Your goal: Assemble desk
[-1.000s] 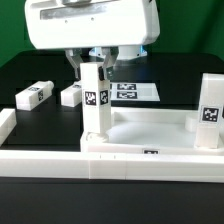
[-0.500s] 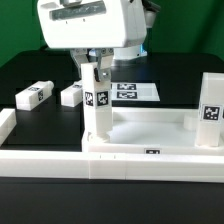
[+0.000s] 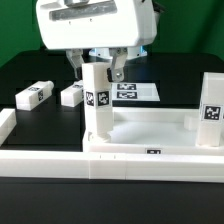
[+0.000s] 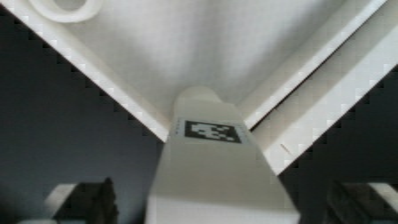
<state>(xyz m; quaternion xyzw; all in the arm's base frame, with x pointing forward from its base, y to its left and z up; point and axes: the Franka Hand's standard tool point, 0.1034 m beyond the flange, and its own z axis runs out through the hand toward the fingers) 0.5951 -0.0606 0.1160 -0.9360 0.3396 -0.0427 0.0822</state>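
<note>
On black table (image 3: pixel 30 70), marker board (image 3: pixel 137 92), desk top (image 3: pixel 150 132), green backdrop (image 3: pixel 15 25).

The table (image 3: pixel 40 205) is black and bare at the near edge. The marker board (image 3: pixel 140 92) lies flat toward the back. A long white border rail (image 3: pixel 40 160) runs across the front.

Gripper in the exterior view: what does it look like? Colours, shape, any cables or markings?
The gripper has a boxy white housing with rounded corners and faint grey details near its top. Two slim grey fingers stick out below it; the wrist view shows their tips as dark. No cables or markings can be made out at this size.
</note>
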